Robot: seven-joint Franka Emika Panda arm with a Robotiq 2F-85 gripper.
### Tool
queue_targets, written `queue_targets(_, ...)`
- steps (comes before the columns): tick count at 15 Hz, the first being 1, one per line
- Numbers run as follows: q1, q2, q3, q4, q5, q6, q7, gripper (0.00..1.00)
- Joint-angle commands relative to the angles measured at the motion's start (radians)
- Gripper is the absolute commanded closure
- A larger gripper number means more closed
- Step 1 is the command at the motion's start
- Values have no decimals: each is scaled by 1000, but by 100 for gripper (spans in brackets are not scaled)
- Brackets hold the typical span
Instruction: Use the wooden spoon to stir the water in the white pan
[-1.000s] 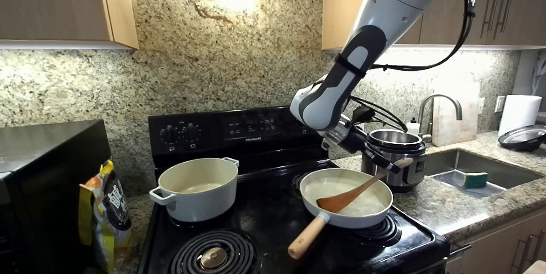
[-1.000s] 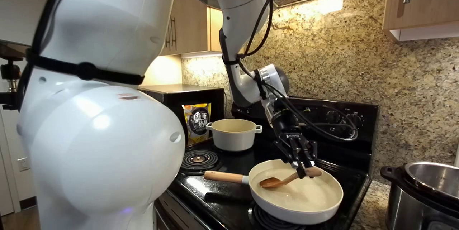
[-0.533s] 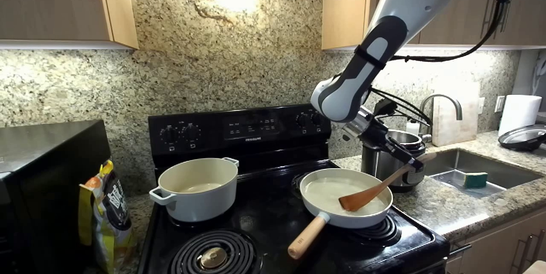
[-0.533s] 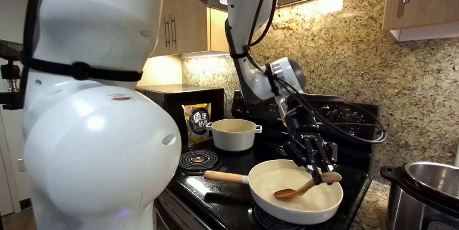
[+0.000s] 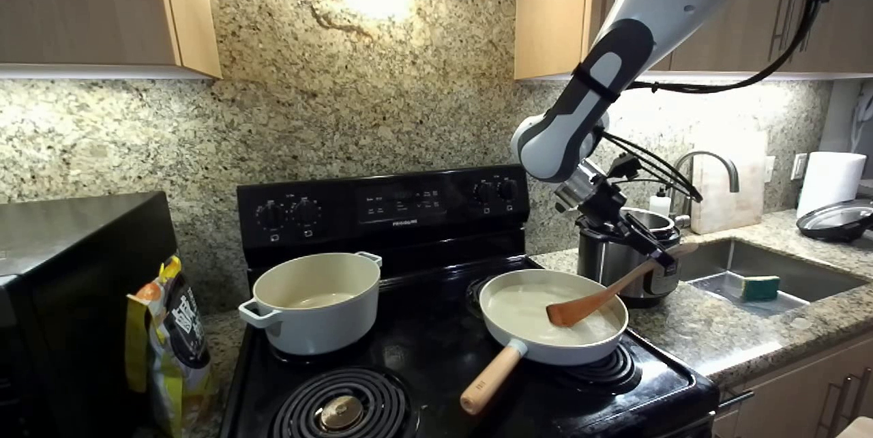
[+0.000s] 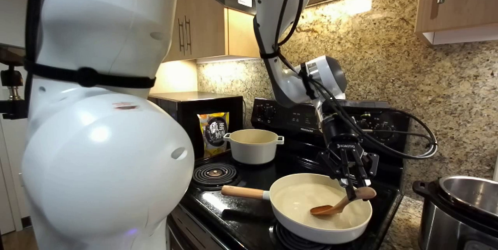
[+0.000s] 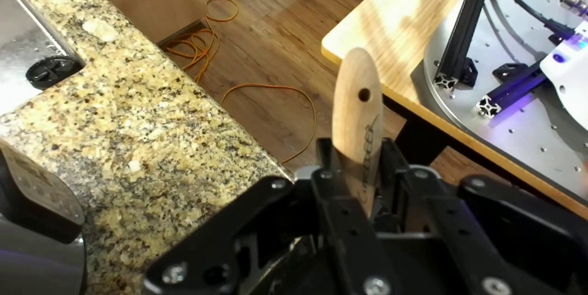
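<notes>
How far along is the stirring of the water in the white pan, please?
Done: the gripper holds the wooden spoon, whose head reaches into the white pan. In hand: stirring seems under way, as the head has shifted away from the pan's handle over the last second. Left: probably further strokes through the water, with the spoon not yet withdrawn.

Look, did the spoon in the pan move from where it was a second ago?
Yes. In both exterior views, the spoon has moved to the picture's right, farther from the pan handle, which has stayed put.
</notes>
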Motion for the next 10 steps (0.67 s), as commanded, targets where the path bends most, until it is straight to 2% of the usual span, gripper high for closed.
queue_targets(1,-1,32,0,45,45,17,60,93)
queue_targets(6,16,81,13,88,40,16,97,93)
queue_targets(10,40,105,41,89,19,18,57,93)
